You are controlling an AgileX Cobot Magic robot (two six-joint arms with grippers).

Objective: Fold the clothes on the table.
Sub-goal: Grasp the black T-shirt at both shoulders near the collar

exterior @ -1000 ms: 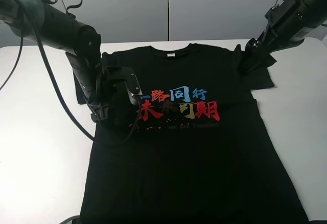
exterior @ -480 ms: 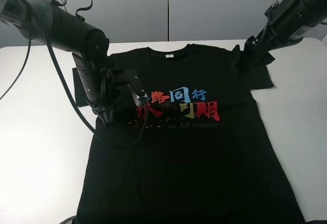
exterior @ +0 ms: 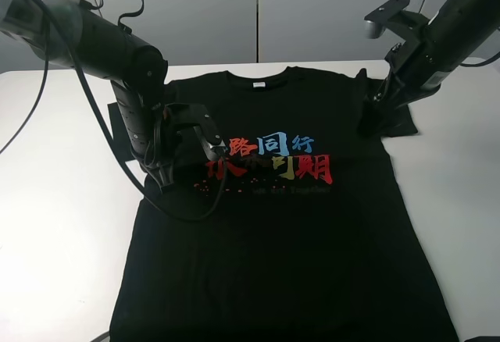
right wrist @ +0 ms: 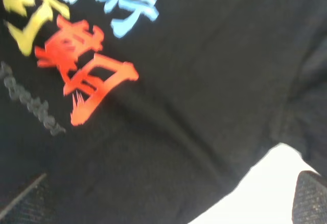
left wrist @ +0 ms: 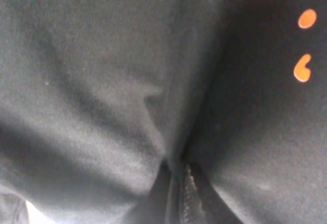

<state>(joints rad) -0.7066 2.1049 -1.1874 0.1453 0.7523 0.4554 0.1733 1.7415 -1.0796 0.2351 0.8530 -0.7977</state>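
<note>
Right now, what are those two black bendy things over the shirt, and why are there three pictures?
They are two robot arms, a left arm and a right arm. The big picture comes from a camera high up. The other two come from small cameras on each arm's wrist, so they look very close up. A black T-shirt with coloured characters lies spread on a white table. Each arm ends in a pincher called an end effector. The left end effector is shut and seems to pinch a bit of the shirt's cloth. The right end effector is open over the shirt near a sleeve, holding nothing.
</note>
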